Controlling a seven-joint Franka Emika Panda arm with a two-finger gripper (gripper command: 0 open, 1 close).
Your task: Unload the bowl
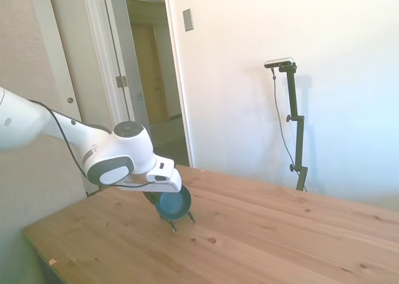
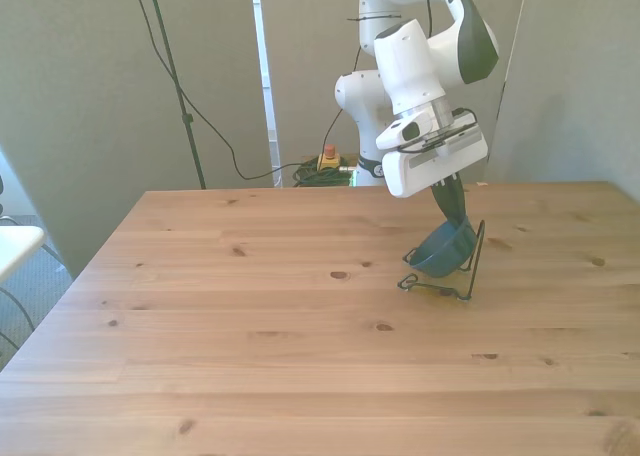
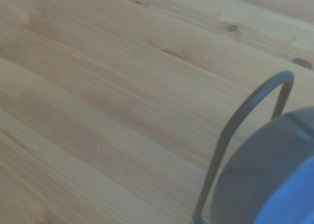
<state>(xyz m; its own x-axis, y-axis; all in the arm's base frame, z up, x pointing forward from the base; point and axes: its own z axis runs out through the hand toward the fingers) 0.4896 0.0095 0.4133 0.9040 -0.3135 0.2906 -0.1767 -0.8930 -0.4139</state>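
Observation:
The small dark blue bowl [image 2: 445, 248] hangs tilted just above the base of the thin black wire rack [image 2: 437, 286], near the front view's right side of the table. My gripper [image 2: 455, 218] comes down from above and is shut on the bowl's upper rim. In the side view the bowl [image 1: 175, 202] sits under the white wrist, with the gripper [image 1: 154, 199] at its left edge and the rack's feet [image 1: 179, 221] below it. From the wrist camera, the bowl [image 3: 274, 175] is a blurred blue-grey mass beside a wire loop of the rack [image 3: 235, 126].
The wooden table [image 2: 250, 336] stretches bare toward the front view's left and toward the camera. An open doorway [image 1: 153, 78] and a wall stand behind the table in the side view.

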